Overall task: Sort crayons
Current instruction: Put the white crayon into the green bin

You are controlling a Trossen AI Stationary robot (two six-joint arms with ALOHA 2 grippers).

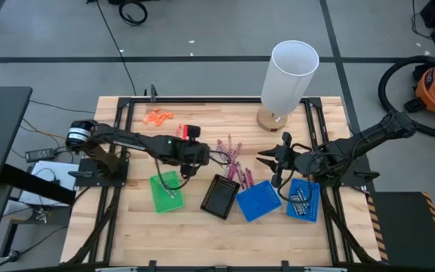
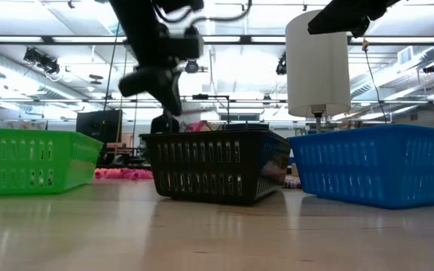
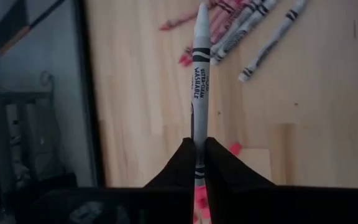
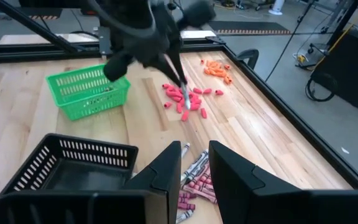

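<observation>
A heap of pink and grey crayons [image 1: 232,160] lies on the wooden table between my two grippers; it also shows in the right wrist view [image 4: 194,180]. My left gripper [image 1: 190,160] hangs above the table left of the heap, shut on one grey crayon [image 3: 199,74]. My right gripper [image 4: 194,168] is open with nothing between its fingers, raised to the right of the heap [image 1: 274,162]. A green tray [image 1: 166,190], a black tray [image 1: 220,196] and two blue trays [image 1: 257,200] [image 1: 303,200] stand in a row nearer the front. My left gripper pinches the grey crayon between its two fingers [image 3: 182,165] near its blunt end [image 3: 197,140]. The crayon runs on along the fingers, its pointed end [image 3: 202,12] farthest out. It slants down from the gripper [image 4: 181,90] and is clear of the table.
A tall white cylinder on a round base [image 1: 289,75] stands at the far right. Orange bits [image 1: 157,115] lie at the far left, coral-red bits [image 4: 188,101] under the left gripper. A black frame [image 1: 119,102] edges the table.
</observation>
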